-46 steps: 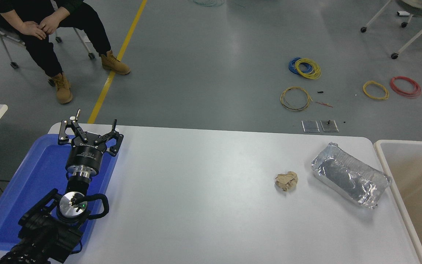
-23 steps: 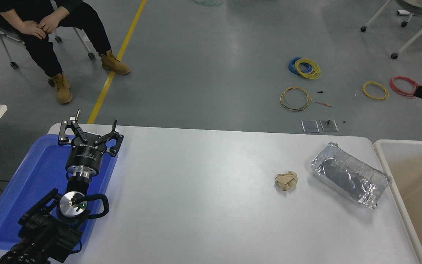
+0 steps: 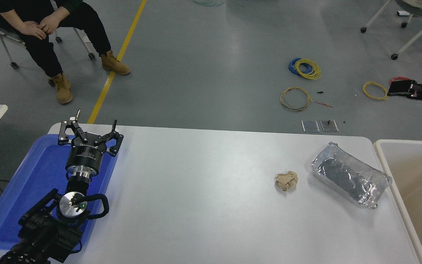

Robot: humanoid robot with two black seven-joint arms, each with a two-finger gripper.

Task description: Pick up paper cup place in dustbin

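The left gripper (image 3: 89, 129) is being held over the blue tray (image 3: 24, 190) at the table's (image 3: 196, 205) left end, its fingers spread apart. The right gripper (image 3: 398, 89) is being carried in from the right edge, above the floor beyond the table; whether it is parted cannot be told. A crumpled brown paper ball (image 3: 286, 180) and a silver foil tray (image 3: 350, 179) are lying near the dustbin (image 3: 387, 161). A seated person (image 3: 46, 29) is being seen at the top left.
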